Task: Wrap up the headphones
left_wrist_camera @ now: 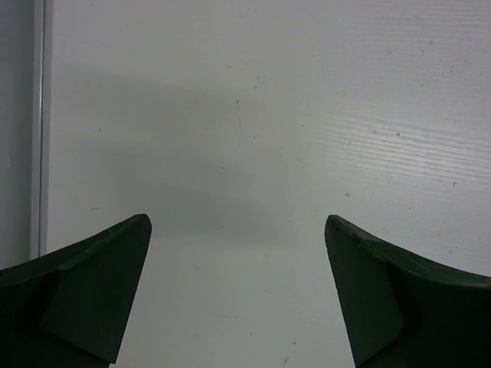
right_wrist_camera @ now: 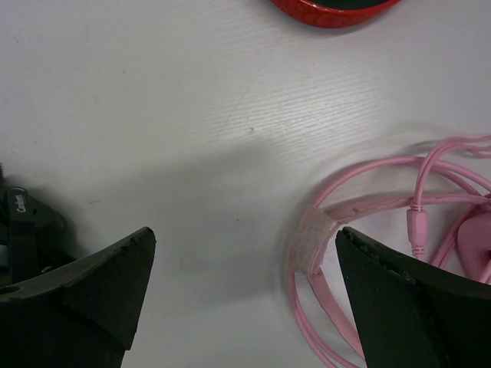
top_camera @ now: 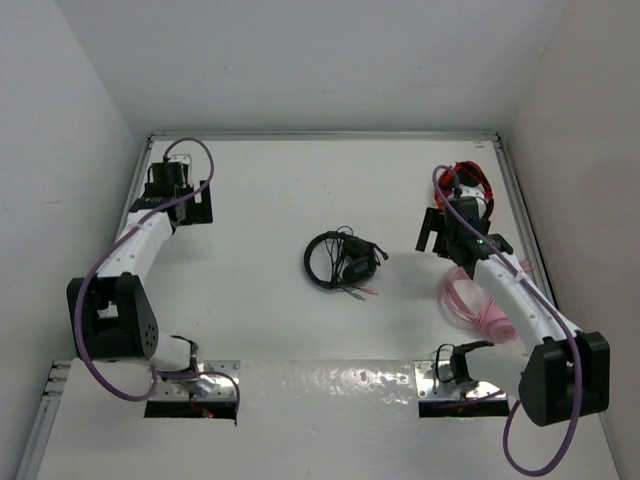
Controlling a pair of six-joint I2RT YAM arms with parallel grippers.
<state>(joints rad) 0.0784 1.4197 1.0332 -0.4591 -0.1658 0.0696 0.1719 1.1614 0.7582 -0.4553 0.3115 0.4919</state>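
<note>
Both spread wide n empty, left gripper (left_wrist_camera: 238,261) + right gripper (right_wrist_camera: 244,264); headphones (top_camera: 340,262) prob light, cable (top_camera: 360,289) floppy, I'd grab headband (top_camera: 309,262).

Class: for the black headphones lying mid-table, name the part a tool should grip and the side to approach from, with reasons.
Probably the headband of the headphones, from above on its left side: it lies flat as a thin open arc, clear of the earcups and bunched cable on the right.

We see white links (top_camera: 140,245), black joints (top_camera: 112,318), purple cables (top_camera: 92,278), and a matte black left gripper (left_wrist_camera: 238,230) and right gripper (right_wrist_camera: 245,238).
</note>
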